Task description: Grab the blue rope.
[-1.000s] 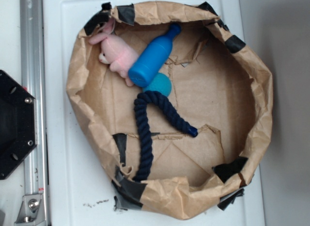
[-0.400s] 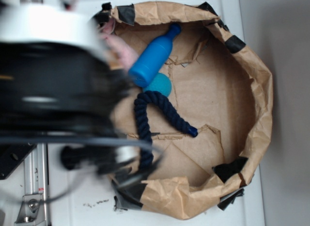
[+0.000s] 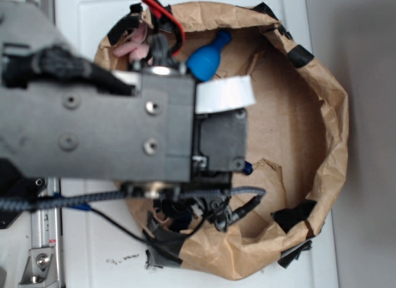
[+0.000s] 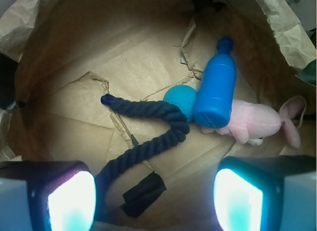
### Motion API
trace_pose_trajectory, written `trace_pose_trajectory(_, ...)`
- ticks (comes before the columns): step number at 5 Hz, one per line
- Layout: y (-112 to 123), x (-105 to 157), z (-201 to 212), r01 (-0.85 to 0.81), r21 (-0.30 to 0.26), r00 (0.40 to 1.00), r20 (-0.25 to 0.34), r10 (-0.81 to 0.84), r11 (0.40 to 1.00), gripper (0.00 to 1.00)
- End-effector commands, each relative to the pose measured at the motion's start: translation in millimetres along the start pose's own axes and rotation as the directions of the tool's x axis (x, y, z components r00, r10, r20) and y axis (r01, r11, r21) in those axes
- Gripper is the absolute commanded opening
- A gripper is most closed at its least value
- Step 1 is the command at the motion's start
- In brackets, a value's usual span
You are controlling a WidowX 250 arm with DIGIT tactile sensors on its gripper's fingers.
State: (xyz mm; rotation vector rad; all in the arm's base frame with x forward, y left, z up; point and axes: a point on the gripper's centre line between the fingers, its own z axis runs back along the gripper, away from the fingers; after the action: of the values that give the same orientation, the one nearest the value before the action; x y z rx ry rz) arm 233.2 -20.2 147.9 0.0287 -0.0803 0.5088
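Observation:
In the wrist view the blue rope (image 4: 163,142), a thick twisted navy cord, lies bent on the floor of the brown paper bag (image 4: 34,23). Its bright blue capped end (image 4: 106,99) points left and its other length runs down beside my left finger (image 4: 72,201). My gripper (image 4: 156,199) is open and empty above the bag floor, with the rope's lower part just inside the left finger. In the exterior view my arm (image 3: 99,127) hides all of the rope but its capped end (image 3: 247,168).
A bright blue plastic bottle (image 4: 215,92) leans on a pink plush rabbit (image 4: 257,123), with a teal ball (image 4: 178,99) beside them. Black tape (image 4: 143,191) lies on the bag floor between my fingers. The crumpled bag rim (image 3: 331,115) stands all around. A metal rail (image 3: 40,238) runs along the left.
My arm has swung in from the left over the bag. It now covers the rope, the ball and the lower part of the bottle in the exterior view.

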Motion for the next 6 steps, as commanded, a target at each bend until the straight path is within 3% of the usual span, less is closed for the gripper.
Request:
trace_pose_trajectory(1, 0.8, 7.0, 11.7, -0.002, -0.028, 0.999, 0.045, 0.003, 1.0, 1.0)
trace_pose_trajectory(2, 6.9, 4.0, -39.0, -0.145, 0.014, 0.988, -0.055, 0.145, 0.989, 1.0)
trace_pose_trajectory(3, 6.1, -3.3, -89.0, -0.189, -0.024, 0.979, -0.087, 0.186, 0.982, 1.0)
trace_pose_trajectory(4, 1.8, -11.5, -114.9, -0.176, -0.027, 0.98, -0.096, 0.173, 0.984, 1.0)
trace_pose_trajectory(5, -4.8, -17.1, -135.4, -0.126, -0.092, 0.991, -0.054, 0.121, 0.988, 1.0)
trace_pose_trajectory(6, -14.1, -8.1, -139.2, -0.047, -0.132, 0.999, 0.003, 0.047, 0.99, 0.0)
